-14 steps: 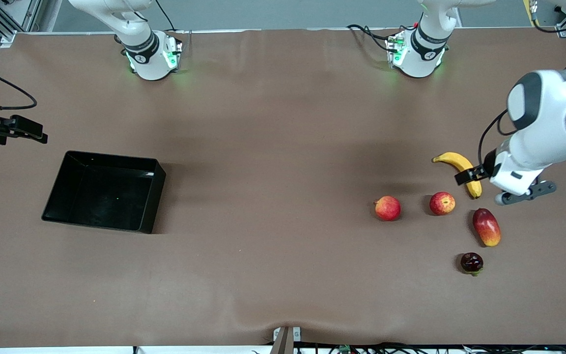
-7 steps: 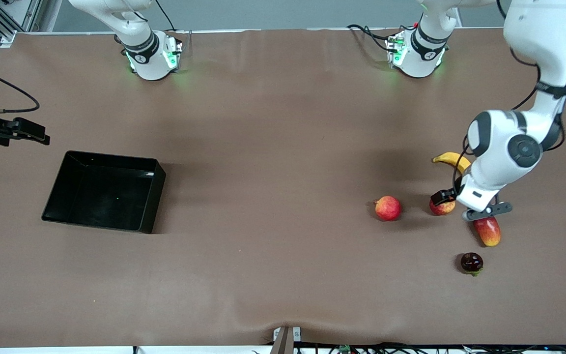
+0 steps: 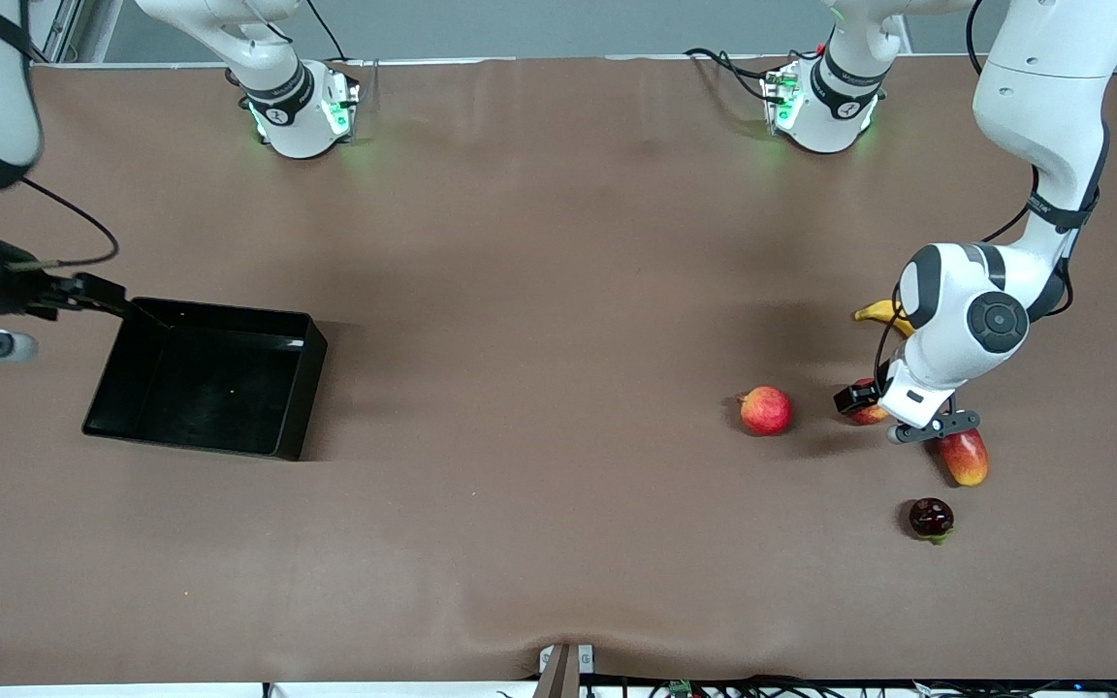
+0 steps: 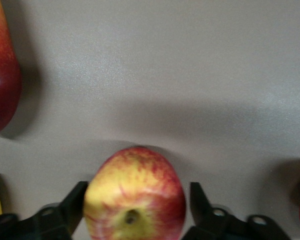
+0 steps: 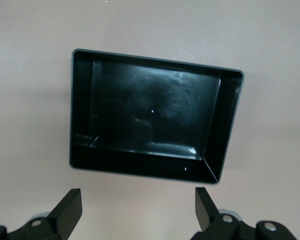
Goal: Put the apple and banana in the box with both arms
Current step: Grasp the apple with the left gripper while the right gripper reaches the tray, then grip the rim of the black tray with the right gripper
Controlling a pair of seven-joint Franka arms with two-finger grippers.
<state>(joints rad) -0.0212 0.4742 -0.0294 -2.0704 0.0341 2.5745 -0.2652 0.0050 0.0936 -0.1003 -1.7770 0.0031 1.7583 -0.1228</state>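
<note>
The apple (image 4: 135,200), red with yellow streaks, lies on the table between the fingers of my left gripper (image 4: 138,190). One finger (image 4: 77,200) sits against its skin and a narrow gap shows at the other (image 4: 196,200). In the front view the left gripper (image 3: 864,402) covers most of the apple (image 3: 871,416). The banana (image 3: 877,311) lies just farther from the front camera, mostly hidden by the left arm. The black box (image 3: 219,312) stands near the right arm's end. My right gripper (image 3: 108,299) hovers open at the box's corner, and the box (image 5: 155,61) lies empty past its fingers (image 5: 70,207).
A pinker-red round fruit (image 3: 765,409) lies beside the apple toward the table's middle. A red-yellow mango (image 3: 964,456) lies just nearer the front camera than the apple, with a dark round fruit (image 3: 931,518) nearer still. The mango (image 4: 0,75) also shows in the left wrist view.
My left arm swung from beside the banana down onto the apple, and its fingers have come in around it. My right gripper moved in toward the box's corner.
</note>
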